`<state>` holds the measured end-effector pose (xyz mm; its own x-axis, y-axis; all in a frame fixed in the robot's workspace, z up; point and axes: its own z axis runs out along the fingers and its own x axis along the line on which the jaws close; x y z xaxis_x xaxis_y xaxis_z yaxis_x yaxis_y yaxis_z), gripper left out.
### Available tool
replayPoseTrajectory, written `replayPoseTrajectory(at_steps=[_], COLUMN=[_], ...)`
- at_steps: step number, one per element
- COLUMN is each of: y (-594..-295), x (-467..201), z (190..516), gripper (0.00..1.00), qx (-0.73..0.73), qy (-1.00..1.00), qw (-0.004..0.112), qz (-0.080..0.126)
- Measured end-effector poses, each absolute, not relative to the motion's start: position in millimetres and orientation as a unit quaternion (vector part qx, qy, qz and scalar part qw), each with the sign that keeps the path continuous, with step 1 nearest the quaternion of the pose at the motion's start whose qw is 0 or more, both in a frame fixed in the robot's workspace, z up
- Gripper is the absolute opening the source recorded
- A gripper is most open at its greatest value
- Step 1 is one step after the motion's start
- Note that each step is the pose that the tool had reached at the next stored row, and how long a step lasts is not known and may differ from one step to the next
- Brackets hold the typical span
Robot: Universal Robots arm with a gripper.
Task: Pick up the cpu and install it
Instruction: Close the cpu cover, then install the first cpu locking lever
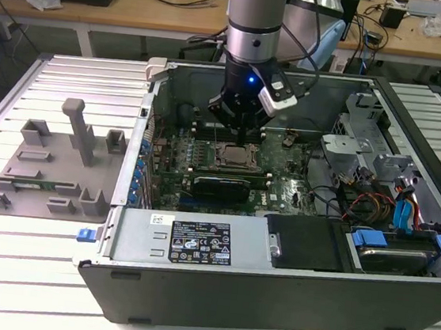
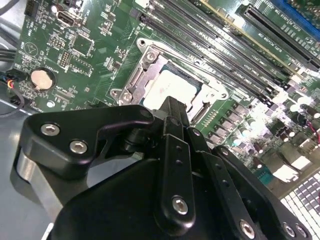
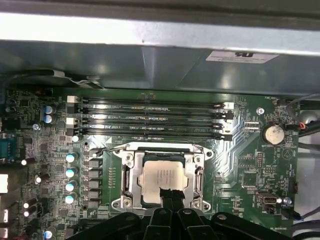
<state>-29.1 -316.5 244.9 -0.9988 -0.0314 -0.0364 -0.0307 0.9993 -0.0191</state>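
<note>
Inside the computer case (image 1: pixel 285 300), the cpu (image 3: pixel 162 175) lies flat in the green motherboard's socket (image 3: pixel 131 172), silver top up. Hand (image 3: pixel 170 194) sits at the chip's edge, fingers closed together and gripping nothing. Judgement: pick and placement look done, but full seating cannot be confirmed.

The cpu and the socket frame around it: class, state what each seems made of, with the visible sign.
The cpu: its top looks like metal, matt silvery-grey, with a soft even sheen. The socket frame: probably bare stamped metal, shinier, with bright glints on its edges and screw heads.
</note>
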Motion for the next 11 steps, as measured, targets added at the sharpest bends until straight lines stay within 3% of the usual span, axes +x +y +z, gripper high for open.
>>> replayPoseTrajectory(at_steps=[11], y=[-316.5], x=[-29.1], z=[247.5], gripper=[0.11], qx=[-0.016], qy=[1.0], qw=[0.018], qz=[-0.009])
